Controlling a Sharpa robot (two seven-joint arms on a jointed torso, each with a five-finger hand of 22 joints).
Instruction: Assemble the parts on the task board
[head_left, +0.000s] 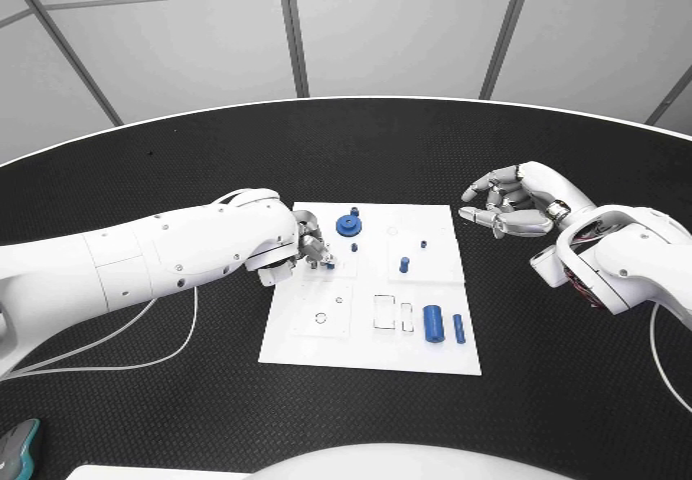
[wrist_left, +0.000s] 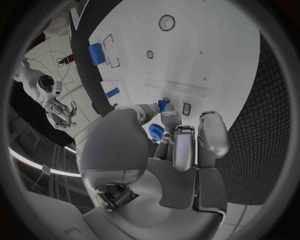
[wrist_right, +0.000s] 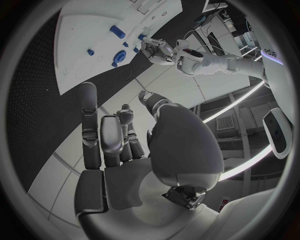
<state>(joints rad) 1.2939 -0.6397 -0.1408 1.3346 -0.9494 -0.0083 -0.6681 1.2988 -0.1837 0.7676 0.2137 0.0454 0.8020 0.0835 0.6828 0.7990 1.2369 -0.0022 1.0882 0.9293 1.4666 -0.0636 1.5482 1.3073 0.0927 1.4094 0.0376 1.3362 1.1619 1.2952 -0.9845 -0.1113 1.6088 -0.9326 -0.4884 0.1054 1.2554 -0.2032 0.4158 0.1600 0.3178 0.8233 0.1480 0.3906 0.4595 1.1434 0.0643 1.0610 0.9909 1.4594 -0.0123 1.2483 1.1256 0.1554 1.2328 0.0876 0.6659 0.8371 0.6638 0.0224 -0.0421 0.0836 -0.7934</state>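
The white task board (head_left: 289, 340) lies mid-table. My left hand (head_left: 310, 250) hovers over the board's upper left part, and its fingertips (wrist_left: 167, 116) pinch a small blue piece (wrist_left: 164, 104) just above the plate. A round blue part with a peg (head_left: 349, 224) stands right beside that hand. A short blue peg (head_left: 404, 265) stands mid-board. Two blue cylinders (head_left: 433, 322) (head_left: 459, 328) lie near the board's lower right corner. My right hand (head_left: 512, 205) hangs off the board's upper right corner, fingers loosely apart and holding nothing.
Empty slots and a ring outline (head_left: 326, 319) mark the board's lower half. A teal object (head_left: 15, 450) lies at the table's near left edge. White cables (head_left: 173, 350) trail from my left arm across the black table.
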